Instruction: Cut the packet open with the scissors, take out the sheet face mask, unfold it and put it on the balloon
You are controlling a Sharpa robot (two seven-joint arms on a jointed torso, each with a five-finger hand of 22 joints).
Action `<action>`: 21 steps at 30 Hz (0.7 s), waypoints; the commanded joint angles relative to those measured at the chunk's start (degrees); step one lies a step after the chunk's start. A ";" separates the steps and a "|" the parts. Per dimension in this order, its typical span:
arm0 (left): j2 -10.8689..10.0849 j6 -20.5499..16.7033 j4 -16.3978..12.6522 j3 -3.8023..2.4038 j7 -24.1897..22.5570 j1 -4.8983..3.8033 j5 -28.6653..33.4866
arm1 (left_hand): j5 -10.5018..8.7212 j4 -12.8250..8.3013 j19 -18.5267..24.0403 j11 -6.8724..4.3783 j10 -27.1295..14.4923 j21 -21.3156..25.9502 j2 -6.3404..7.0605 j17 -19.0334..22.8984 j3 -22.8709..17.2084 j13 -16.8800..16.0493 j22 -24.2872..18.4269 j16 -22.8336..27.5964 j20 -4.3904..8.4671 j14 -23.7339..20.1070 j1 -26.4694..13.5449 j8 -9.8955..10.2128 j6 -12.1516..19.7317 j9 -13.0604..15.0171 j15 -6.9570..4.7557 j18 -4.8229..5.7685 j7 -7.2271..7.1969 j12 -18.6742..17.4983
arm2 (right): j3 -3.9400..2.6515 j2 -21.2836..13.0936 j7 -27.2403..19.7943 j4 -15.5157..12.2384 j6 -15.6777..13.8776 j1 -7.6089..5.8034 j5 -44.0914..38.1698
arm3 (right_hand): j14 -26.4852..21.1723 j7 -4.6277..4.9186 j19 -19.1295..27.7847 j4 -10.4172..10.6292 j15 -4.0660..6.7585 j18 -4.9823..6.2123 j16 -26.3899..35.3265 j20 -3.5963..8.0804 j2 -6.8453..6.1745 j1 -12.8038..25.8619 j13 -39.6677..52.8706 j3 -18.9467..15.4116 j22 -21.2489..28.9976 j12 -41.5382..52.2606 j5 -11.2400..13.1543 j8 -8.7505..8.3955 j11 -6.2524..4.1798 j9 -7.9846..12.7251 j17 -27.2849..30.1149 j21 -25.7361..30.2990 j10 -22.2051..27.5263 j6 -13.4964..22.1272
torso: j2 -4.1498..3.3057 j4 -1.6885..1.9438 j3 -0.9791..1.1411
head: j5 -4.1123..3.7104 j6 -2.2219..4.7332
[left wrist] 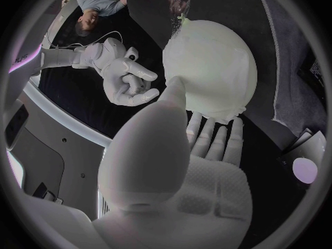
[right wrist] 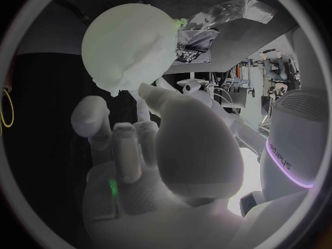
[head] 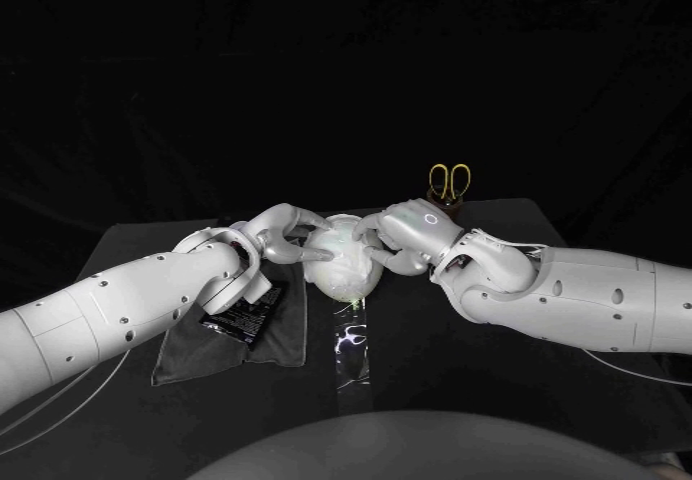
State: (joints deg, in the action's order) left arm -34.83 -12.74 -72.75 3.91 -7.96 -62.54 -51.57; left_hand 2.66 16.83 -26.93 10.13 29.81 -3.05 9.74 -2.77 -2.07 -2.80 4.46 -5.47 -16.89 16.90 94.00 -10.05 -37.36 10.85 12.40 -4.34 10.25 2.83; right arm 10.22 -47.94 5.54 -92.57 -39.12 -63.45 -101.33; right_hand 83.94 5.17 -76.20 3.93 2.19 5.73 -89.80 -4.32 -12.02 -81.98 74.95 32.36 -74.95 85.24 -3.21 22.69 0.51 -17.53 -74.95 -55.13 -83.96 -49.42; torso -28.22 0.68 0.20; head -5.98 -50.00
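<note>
The pale balloon (head: 348,266) stands at the table's middle with the white sheet face mask (left wrist: 211,61) draped over it. My left hand (head: 278,235) touches the balloon's left side, thumb and fingers (left wrist: 207,138) against the mask's edge. From the right, my right hand (head: 407,233) reaches in, its fingertips at the mask's upper edge and its thumb (right wrist: 149,94) at the balloon's right side. Neither hand grips anything. The yellow-handled scissors (head: 449,184) stand behind the right hand. A clear plastic strip (head: 349,345) lies in front of the balloon.
A grey cloth (head: 216,350) lies at the front left under my left forearm, with a black packet (head: 238,322) on it. The table's back edge runs just behind the scissors.
</note>
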 commanded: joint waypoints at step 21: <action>0.17 1.22 -0.11 0.06 0.16 0.03 0.43 | 0.11 -0.06 0.32 -0.11 -0.24 0.01 -0.57 0.00 -0.41 0.06 -0.13 0.29 0.10 0.05 0.24 -0.11 -0.34 0.09 -0.15 0.82 1.72 -0.15 | 0.06 1.93 -3.65 4.62 10.17 -1.30 -12.65 | 6.06 -1.45 -0.31 -2.72 1.80 0.24 -0.20 1.77 0.62 -2.17 11.48 1.24 -7.31 0.47 0.35 -2.34 -1.45 0.51 -15.05 -1.86 -2.43 -1.67 | 0.06 0.02 -0.04 | -0.01 0.00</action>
State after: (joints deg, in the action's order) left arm -34.79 -12.62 -72.77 3.92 -7.95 -62.54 -51.44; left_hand 2.66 16.83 -26.93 10.13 29.81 -3.05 9.51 -2.77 -2.06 -2.80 4.39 -5.47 -16.89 16.90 94.23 -10.05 -37.35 10.89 12.40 -4.34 10.25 2.83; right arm 10.25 -46.22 2.09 -88.11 -30.90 -64.74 -111.75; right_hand 84.13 3.59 -76.43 1.49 3.60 5.72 -89.80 -2.87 -11.55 -84.09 74.93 33.69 -74.92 85.52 -3.21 20.48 -0.73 -16.97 -74.91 -56.71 -83.93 -50.69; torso -28.14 0.63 0.15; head -5.89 -50.00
